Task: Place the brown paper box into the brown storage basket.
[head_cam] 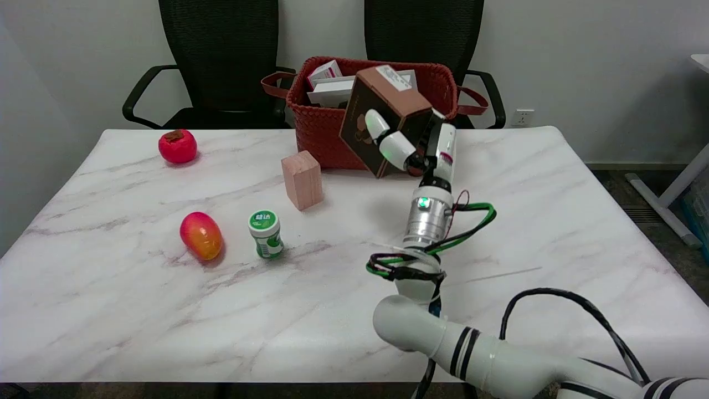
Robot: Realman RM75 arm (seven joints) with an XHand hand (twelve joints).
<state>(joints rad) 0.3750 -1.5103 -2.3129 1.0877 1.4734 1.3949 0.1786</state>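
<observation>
Your white marbled worktop carries everything here, and at its far edge stands the brown woven storage basket, already holding several white cartons. Your right hand holds the brown paper box tilted in the air in front of the basket's near wall, its upper end well above the near rim and its lower corner hanging low against the weave. Your fingers are pinching the box across its lower end, wrapped around one corner.

The grip looks to be near one end, so the box may pivot or slip if you move sharply. Its low corner could catch the basket wall and shove the basket back. The cartons inside leave little room, so the box may settle on top of them or tip back out.

Well apart to the left sit a pink rectangular block, an orange-red mango-shaped fruit, a red persimmon-like fruit and a small green-lidded jar.
</observation>
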